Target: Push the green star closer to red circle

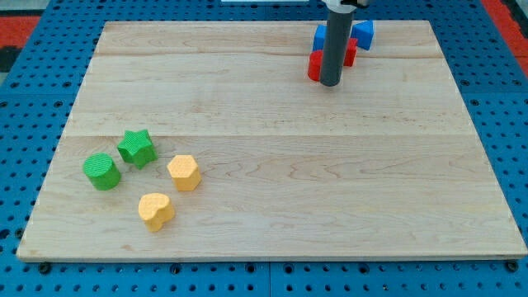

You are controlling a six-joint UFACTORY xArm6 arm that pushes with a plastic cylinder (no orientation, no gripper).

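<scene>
The green star lies at the board's lower left, beside a green circle. My tip stands at the view's top, right of centre, far from the star. The rod hides part of a cluster of red and blue blocks. A red block shows at the rod's left and another red block at its right; their shapes are partly hidden, but the left one's curved side shows that it is the red circle.
A blue block and another blue block sit behind the rod. Two yellow blocks lie right of and below the green star. The wooden board rests on a blue pegboard.
</scene>
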